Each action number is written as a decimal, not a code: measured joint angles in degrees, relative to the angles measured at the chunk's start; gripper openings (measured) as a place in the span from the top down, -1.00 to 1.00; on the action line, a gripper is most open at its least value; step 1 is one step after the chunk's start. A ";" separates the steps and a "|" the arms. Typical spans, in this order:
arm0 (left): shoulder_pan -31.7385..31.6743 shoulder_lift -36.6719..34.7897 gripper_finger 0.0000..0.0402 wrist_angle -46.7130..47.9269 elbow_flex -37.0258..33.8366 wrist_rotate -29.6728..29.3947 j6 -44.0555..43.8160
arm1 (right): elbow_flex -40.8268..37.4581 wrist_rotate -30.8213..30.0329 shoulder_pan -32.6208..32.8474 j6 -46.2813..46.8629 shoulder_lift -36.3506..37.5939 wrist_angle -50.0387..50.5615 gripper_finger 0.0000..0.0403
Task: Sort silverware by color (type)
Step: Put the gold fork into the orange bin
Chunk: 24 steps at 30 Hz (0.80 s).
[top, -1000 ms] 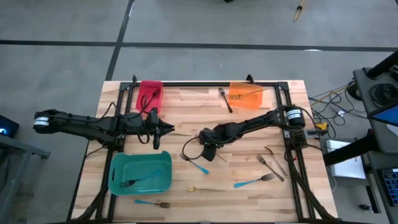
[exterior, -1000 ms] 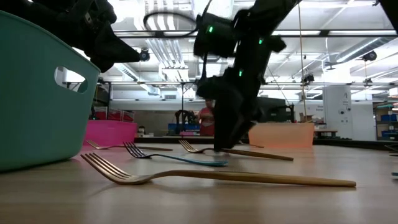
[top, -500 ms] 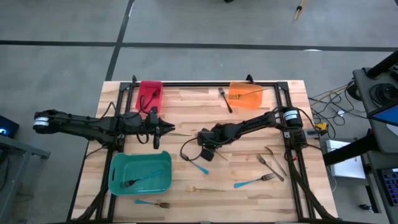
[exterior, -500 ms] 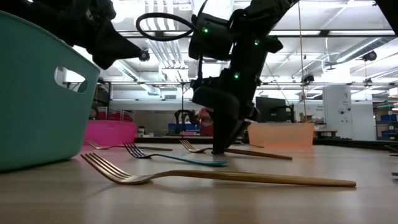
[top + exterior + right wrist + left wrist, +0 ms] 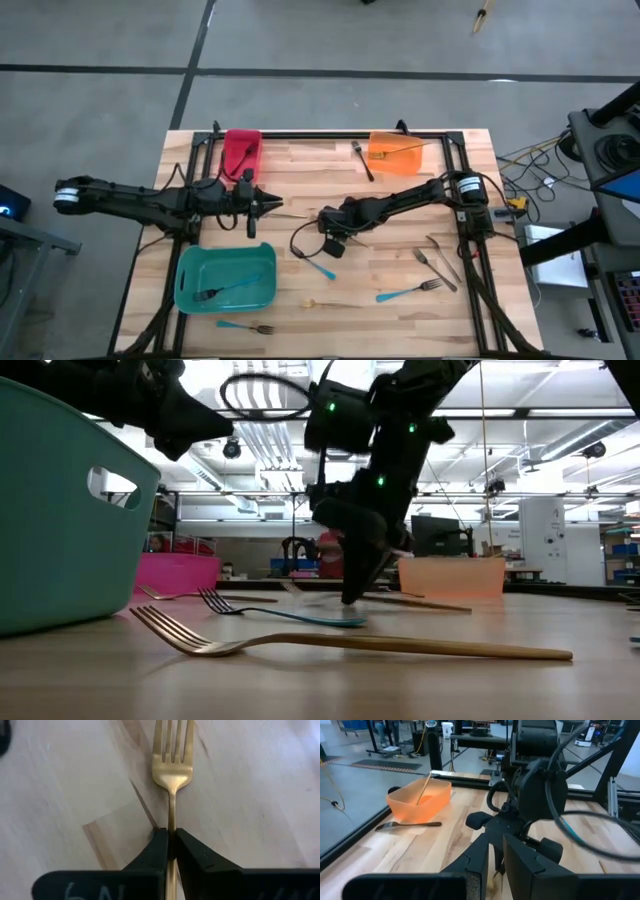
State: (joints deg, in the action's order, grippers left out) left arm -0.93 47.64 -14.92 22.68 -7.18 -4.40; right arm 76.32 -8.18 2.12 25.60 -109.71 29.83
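right gripper (image 5: 170,851) pinching gold fork (image 5: 172,765) handle; left gripper (image 5: 268,204) idle mid-table

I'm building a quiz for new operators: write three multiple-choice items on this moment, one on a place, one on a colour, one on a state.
1. Where does the blue-handled fork in a bin lie? A teal bin B red bin C orange bin
2. What colour is the fork in the right end effector? A blue B gold C grey
3. The right end effector is: A open B shut on a fork C out of view

A: blue-handled fork lies inside the teal bin.
B: gold fork shows in the right wrist view.
B: right end effector has its fingers pressed on the handle.
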 joint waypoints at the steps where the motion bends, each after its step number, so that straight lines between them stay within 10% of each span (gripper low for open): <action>1: 0.00 -0.01 0.80 -0.20 0.00 0.00 0.40 | -0.01 -0.02 -0.05 -0.73 1.12 0.06 0.93; 24: -0.04 -5.67 0.80 -3.10 0.00 0.04 5.02 | 7.77 -0.93 -13.27 -28.56 16.59 12.31 0.94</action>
State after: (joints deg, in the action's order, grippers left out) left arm -0.97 41.97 -18.02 22.68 -7.14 0.62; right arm 84.10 -9.11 -11.14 -2.96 -93.12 42.15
